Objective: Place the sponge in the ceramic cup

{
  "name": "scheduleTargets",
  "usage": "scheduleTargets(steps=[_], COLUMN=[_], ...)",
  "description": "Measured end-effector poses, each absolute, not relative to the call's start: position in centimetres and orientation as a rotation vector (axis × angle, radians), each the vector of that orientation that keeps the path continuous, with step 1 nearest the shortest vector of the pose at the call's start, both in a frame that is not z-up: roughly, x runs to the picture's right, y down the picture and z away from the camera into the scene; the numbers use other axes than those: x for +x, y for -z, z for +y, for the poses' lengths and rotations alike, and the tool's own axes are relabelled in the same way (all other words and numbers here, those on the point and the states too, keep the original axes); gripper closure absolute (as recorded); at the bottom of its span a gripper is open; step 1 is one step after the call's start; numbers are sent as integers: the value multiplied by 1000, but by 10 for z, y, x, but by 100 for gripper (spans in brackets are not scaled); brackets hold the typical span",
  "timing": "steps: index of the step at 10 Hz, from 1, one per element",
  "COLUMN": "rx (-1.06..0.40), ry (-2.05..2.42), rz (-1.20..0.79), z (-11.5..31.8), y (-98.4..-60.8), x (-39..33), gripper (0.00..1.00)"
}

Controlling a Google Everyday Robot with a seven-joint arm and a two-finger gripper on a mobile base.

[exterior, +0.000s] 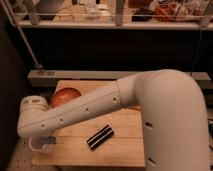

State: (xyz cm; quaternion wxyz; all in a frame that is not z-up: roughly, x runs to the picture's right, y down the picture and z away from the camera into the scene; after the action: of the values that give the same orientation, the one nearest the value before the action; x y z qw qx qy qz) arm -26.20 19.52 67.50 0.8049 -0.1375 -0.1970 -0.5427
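The gripper is hidden beneath the arm's wrist (pixel 35 120), over the ceramic cup (pixel 35 146) at a corner of the table (pixel 125 147); its grip cannot be told. The sponge (pixel 50 142) is glimpsed at the cup's rim, placement unconfirmed.

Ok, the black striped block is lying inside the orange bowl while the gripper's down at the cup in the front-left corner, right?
Not quite. The camera view shows the striped block flat on the table, nearer the front than the bowl and apart from it. The gripper, mostly hidden under the arm, is indeed at the cup in the front-left corner.
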Motion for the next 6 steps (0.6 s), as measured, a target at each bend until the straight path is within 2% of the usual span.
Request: scheduleTargets(steps=[2,4,5,6], rx=[-288,-283,-280,-277], ry=[1161,1161,1158,1158], rz=[-426,-427,-425,-424], z=[194,193,191,190], y=[-674,-673,-674,-674], x=[-266,-270,-270,-272], gripper=[79,61,56,56])
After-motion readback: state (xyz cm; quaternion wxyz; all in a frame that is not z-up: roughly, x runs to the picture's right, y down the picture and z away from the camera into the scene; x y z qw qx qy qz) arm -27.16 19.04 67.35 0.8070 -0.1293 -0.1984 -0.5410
